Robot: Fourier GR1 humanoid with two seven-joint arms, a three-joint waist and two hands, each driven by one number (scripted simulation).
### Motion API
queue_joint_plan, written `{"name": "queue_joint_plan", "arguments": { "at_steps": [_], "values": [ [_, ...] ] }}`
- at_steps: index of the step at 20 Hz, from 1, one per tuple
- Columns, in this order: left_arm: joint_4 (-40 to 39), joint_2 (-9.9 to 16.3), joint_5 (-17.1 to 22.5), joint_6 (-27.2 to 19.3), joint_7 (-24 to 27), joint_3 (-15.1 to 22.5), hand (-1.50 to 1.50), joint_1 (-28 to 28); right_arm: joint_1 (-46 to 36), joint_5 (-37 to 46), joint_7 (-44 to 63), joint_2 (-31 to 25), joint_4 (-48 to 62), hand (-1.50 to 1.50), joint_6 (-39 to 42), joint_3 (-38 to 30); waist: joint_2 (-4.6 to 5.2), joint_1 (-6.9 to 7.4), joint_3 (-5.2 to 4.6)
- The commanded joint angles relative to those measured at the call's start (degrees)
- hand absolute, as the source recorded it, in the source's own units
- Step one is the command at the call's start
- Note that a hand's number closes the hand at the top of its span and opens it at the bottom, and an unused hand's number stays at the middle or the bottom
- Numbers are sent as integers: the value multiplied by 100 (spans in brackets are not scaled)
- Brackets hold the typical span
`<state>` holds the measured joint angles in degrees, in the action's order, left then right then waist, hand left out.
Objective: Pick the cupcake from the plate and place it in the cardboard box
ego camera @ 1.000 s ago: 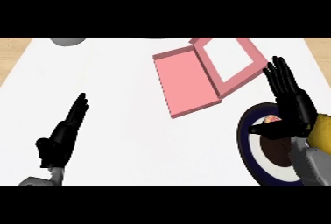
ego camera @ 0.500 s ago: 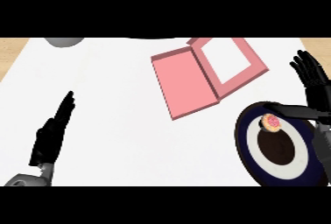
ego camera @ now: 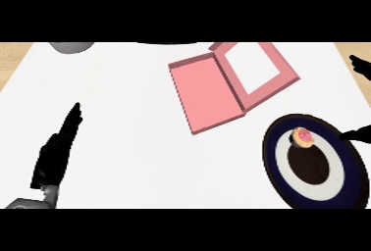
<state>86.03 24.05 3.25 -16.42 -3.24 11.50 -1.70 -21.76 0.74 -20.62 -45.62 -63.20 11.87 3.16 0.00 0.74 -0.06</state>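
Take the dark plate (ego camera: 279,162) as your landmark: the cupcake (ego camera: 303,137) sits on its upper part, close to the rim, small and pink-topped, with nothing holding it. Your right hand (ego camera: 360,66) barely shows, just a dark tip at the frame edge up and right of the plate and another dark bit (ego camera: 355,134) at the plate's right rim, so you cannot tell how its fingers are set. Your left hand (ego camera: 56,152) rests far to the left of the plate, well apart from it, fingers straight and pressed together, pointing up. The cardboard box (ego camera: 230,83) lies open up and left of the plate, pink, its tray side further from the plate than the flat lid. The pick is not yet made. Your main risk is closing in blind from the frame edge: a hand arriving low could strike the plate's rim and shift it, or nudge the cupcake off its perch near the edge. Later, watch that you set it in the tray half, not on the lid.
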Motion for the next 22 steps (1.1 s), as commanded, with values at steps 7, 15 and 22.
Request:
{"name": "queue_joint_plan", "arguments": {
  "at_steps": [7,15,22],
  "values": [
    [-96,81,176,232,142,-319,0,128,97,1110,1089,-896,-961,-150,1466,1211,-17,-92,-4],
    [-51,-321,-290,192,-266,-242,0,-187,171,1549,2299,-191,-1558,-150,1739,995,-3,-85,4],
    [-121,-262,-355,512,121,-633,0,103,591,2279,2343,102,-1638,-150,1680,826,-3,-76,4]
  ]
}}
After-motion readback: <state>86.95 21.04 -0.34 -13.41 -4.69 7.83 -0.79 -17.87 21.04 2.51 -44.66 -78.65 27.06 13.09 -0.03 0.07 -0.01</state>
